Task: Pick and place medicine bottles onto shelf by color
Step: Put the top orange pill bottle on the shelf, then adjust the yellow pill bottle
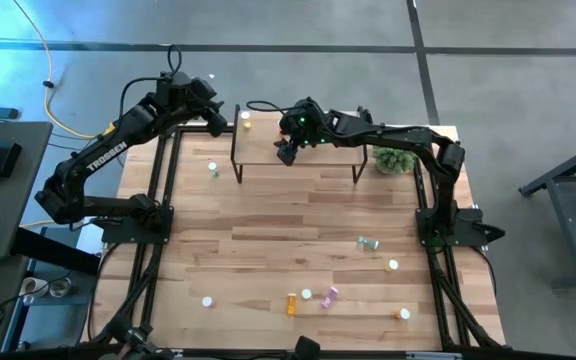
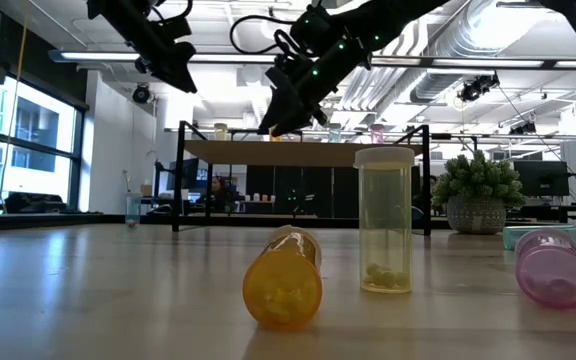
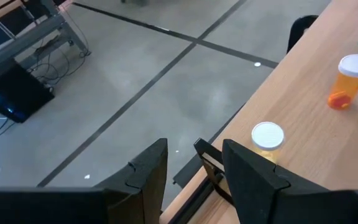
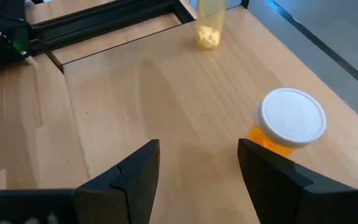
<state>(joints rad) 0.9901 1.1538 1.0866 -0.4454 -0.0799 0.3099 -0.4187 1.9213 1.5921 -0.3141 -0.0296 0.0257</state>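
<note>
Nearest the low camera, an orange bottle (image 2: 283,278) lies on its side on the surface (image 1: 268,250), beside an upright yellow bottle (image 2: 384,222) and a toppled pink bottle (image 2: 555,268). Farther back, over the shelf (image 1: 298,150), the right claw (image 1: 287,152) hangs released and empty. The left claw (image 1: 218,124), its arm marked TROSSEN, is parted, grasping nothing.

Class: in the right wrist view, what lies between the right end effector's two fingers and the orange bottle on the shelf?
Only bare shelf wood separates the right end effector from the orange bottle.
</note>
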